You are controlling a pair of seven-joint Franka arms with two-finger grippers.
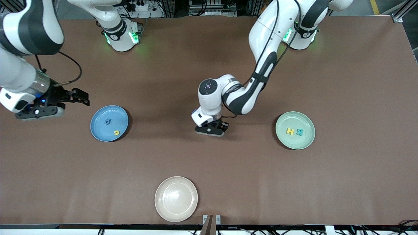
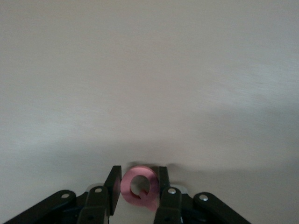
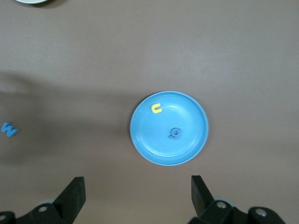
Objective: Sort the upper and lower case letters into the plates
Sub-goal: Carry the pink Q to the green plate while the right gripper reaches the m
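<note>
My left gripper (image 1: 212,129) is down at the table's middle, between the two plates, and its hand hides the letter in the front view. In the left wrist view that gripper (image 2: 138,173) is shut on a coral pink letter Q (image 2: 127,189), one finger on each side. The blue plate (image 1: 99,129) holds a blue letter (image 1: 107,121) and a yellow letter (image 1: 116,132). A yellow H (image 1: 289,131) and a teal R (image 1: 299,132) lie in the pale green plate (image 1: 295,143). My right gripper (image 1: 80,96) hangs open beside the blue plate (image 3: 187,112), nothing between its fingers (image 3: 74,191).
A cream-white plate (image 1: 176,198) with nothing in it sits near the table's front edge. The right wrist view shows a small blue letter w (image 3: 9,129) lying on the bare table some way off the blue plate.
</note>
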